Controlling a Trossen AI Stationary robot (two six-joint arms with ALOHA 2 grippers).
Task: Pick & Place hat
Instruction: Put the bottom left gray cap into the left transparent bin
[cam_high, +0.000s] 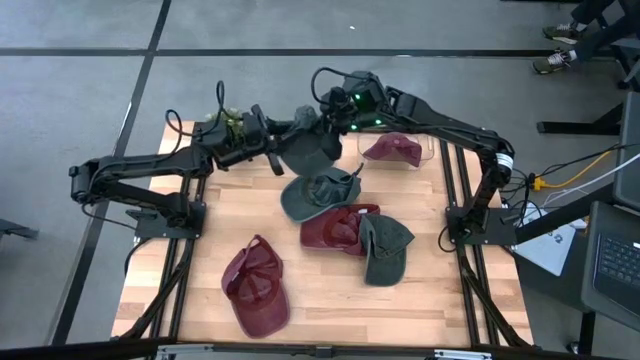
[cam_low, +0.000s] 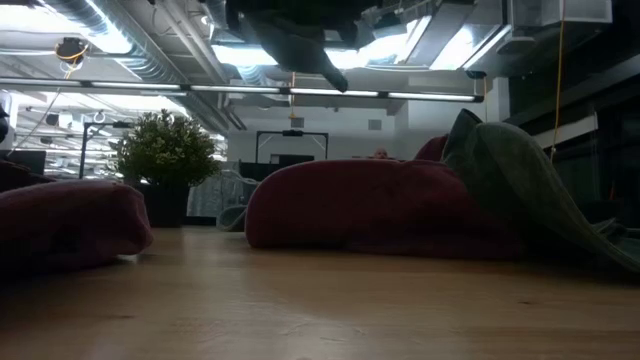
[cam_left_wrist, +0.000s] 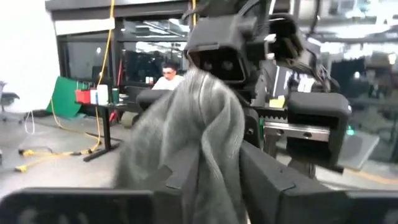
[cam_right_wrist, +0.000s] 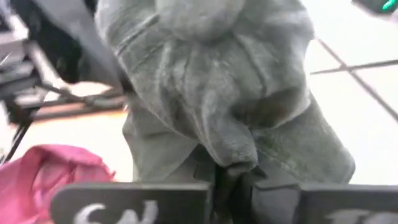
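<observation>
A grey-green hat (cam_high: 308, 148) hangs in the air over the far middle of the table, between my two grippers; in the low view the hat (cam_low: 300, 45) shows at the top. My right gripper (cam_high: 322, 122) comes from the far right and is shut on it. My left gripper (cam_high: 272, 150) comes from the left, about level. Its fingers (cam_left_wrist: 273, 183) stand parted, with the hat's cloth (cam_left_wrist: 193, 124) running down between them. My right gripper pinches a bunched fold of the hat's cloth (cam_right_wrist: 233, 163) between its two fingers, coming slanting down from the table's far right. The hat is lifted clear of the table and droops below the fingers (cam_left_wrist: 214, 62). My left gripper has the cloth between its parted fingers; whether they touch it I cannot tell.
Several more hats lie on the table: a grey one (cam_high: 320, 192) in the middle, a maroon one (cam_high: 338, 228) and a grey one (cam_high: 385, 250) to its right, a maroon one (cam_high: 258, 288) near the front. A clear bin (cam_high: 430, 150) at the far right holds a maroon hat (cam_high: 392, 150).
</observation>
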